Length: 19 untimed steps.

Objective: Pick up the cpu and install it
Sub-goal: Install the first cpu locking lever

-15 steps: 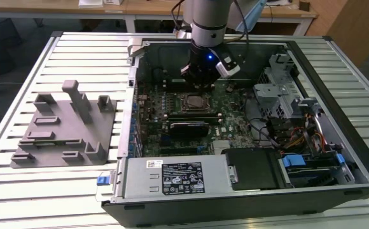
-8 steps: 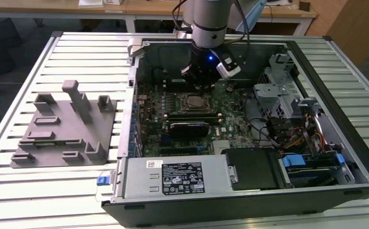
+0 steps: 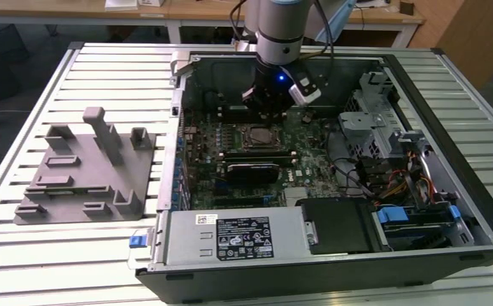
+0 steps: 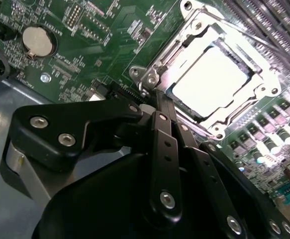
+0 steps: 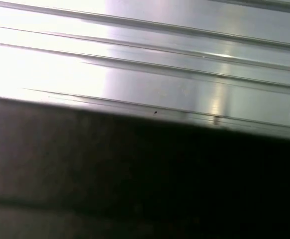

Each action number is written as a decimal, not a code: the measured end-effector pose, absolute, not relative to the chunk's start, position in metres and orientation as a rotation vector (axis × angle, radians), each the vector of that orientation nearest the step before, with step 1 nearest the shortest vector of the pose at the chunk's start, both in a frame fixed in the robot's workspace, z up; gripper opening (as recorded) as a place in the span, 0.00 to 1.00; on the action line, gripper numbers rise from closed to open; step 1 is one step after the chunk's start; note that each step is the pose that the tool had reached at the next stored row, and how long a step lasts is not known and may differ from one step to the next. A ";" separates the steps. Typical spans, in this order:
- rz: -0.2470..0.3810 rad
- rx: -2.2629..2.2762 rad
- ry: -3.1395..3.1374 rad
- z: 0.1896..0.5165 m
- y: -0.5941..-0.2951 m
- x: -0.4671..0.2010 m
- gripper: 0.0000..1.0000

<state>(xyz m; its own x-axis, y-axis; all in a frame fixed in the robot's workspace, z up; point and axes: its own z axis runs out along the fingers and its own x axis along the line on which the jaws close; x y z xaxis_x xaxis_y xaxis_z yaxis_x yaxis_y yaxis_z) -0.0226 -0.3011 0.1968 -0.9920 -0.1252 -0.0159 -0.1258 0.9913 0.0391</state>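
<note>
Your grey plastic fixture [image 3: 81, 169] sits on the slatted metal tabletop [image 3: 51, 255], well apart from the jaws. The pale silver square cpu [image 4: 212, 82] already lies in its metal socket frame [image 4: 152, 74], just beyond the gripper [image 4: 160, 102], jaws clenched on nothing.

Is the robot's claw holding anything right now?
No. The gripper is pinched shut on nothing, beside the socket. The cpu already sits inside it.
</note>
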 end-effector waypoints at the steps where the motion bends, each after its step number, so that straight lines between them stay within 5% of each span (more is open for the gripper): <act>1: 0.073 -0.197 3.121 0.197 -0.301 -0.023 0.11; 19: 0.106 -0.195 3.119 0.208 -0.305 -0.023 0.11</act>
<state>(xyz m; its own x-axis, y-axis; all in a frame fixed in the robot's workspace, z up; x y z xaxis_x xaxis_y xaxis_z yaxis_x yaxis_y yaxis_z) -0.0226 -0.3054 0.2076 -0.9921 -0.1241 -0.0192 -0.1251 0.9899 0.0666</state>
